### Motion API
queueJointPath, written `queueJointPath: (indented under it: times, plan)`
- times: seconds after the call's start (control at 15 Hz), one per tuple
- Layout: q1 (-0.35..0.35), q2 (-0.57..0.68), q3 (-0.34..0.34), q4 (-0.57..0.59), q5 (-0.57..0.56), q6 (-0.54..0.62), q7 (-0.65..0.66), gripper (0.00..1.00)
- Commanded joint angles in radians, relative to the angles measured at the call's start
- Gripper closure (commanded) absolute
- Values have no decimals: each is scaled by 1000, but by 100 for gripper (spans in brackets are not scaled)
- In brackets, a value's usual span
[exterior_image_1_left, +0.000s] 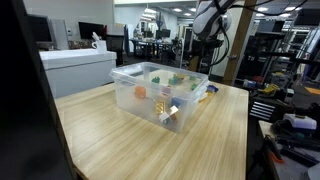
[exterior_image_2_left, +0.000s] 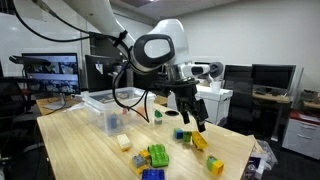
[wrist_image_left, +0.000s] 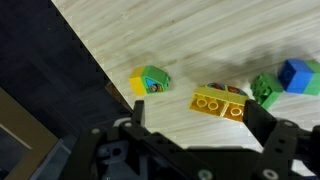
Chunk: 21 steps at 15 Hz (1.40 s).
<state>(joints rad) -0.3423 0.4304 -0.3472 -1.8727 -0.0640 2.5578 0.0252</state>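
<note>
light-wood tabletop (wrist_image_left: 230, 40) fills the wrist view, and in both exterior views it stands in an open lab with desks and monitors behind. the black 2-finger gripper (exterior_image_2_left: 190, 112) hangs just above a scatter of toy blocks, its jaws spread fully wide with nothing between them. the flat yellow plastic brick with round studs (wrist_image_left: 218, 103) lies on the wood below, nearer the right finger, which overlaps its end in the wrist view. the small green plastic block (wrist_image_left: 264, 90) sits against its end, with the blue plastic block (wrist_image_left: 298, 75) just beside that. the yellow-and-green plastic block (wrist_image_left: 150, 80) rests near the table's edge. the clear plastic bin (exterior_image_1_left: 160, 90) stands well apart. the crowding looks like the main risk: a closing finger could catch the green block along with the yellow brick, cocking the brick so it slips out. a fingertip landing on the studs could skid it sideways. any sweep toward the edge could knock the yellow-and-green block to the floor.
</note>
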Motion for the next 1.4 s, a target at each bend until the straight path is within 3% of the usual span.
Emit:
queueJointPath:
  times: [0.0,0.4,0.8,0.87,1.2,1.33]
  plan:
    - [-25,156,-9,135,14,4,79,0]
    - [-60,334,-43,308,10,-44,172,0]
    - [-67,399,-38,363,15,-79,196,0]
    - [-65,404,-37,364,14,-82,197,25]
    - [-40,311,-24,319,6,-101,162,55]
    - [-23,199,13,278,18,-99,122,57]
